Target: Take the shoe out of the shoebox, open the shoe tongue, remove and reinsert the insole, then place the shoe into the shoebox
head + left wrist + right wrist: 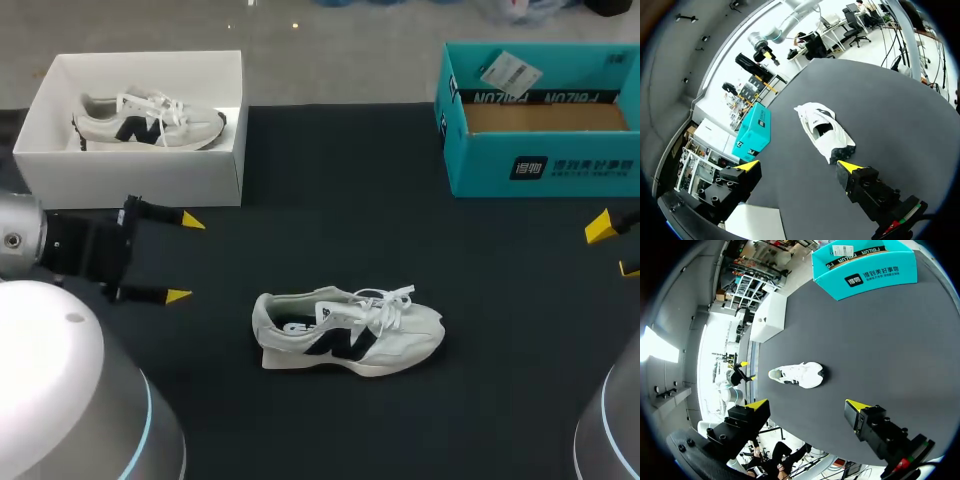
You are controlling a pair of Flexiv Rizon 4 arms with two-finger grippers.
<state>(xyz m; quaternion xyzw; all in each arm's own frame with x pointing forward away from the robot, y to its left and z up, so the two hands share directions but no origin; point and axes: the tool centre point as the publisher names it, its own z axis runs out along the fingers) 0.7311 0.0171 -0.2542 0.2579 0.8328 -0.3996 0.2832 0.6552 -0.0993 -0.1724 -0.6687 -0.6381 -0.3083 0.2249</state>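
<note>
Shows shoe (pixel 345 332) upright on tabletop (pixel 330 180). Shows left pincer (pixel 185 258) left of shoe, right pincer (pixel 613 248) right of shoe, both spread wide, gripping nothing.

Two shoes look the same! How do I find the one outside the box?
Look at the black table, with a white shoebox and a teal box at its far edge. In the middle stands a white shoe, alone on the bare top; its twin sits inside the white shoebox.
</note>
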